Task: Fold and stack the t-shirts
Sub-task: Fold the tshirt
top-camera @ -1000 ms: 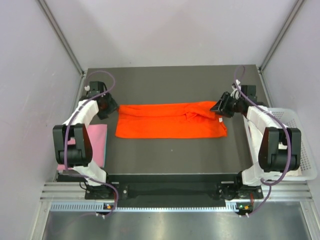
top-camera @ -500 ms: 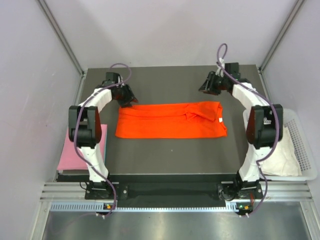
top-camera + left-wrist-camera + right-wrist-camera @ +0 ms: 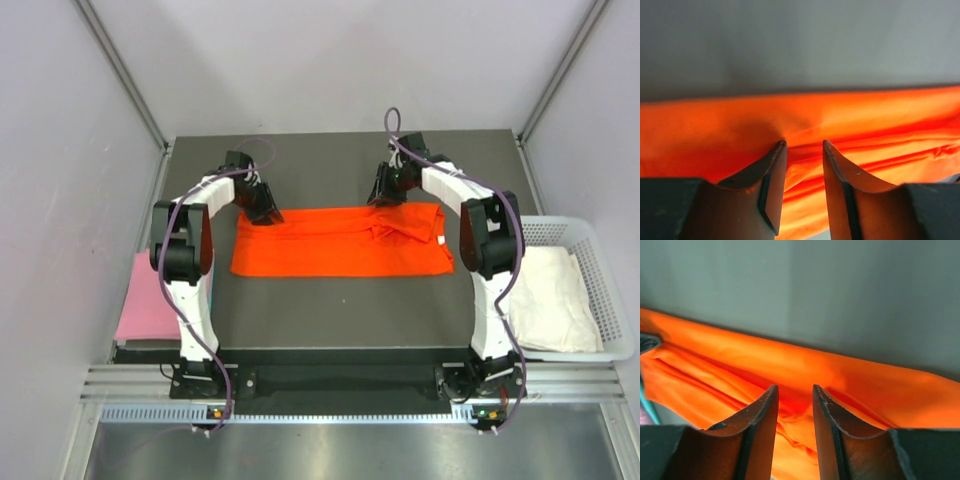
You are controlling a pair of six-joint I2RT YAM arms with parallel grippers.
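Orange tee (image 3: pixel 340 240) lies flat at table (image 3: pixel 340 310) centre. Left gripper (image 3: pixel 804 144) and right gripper (image 3: pixel 795 387) sit at its table-far edge, jaws narrowly spread. Risk: catching only the top layer, which would skew the fold.

No legible writing in any view.
The orange-red t-shirt (image 3: pixel 330 245) carries a small white neck label (image 3: pixel 441 240) near its right end, but it is too small to show any lettering.

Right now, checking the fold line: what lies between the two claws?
Only the orange-red t-shirt, its far edge running from left claw to right claw, per the top view.
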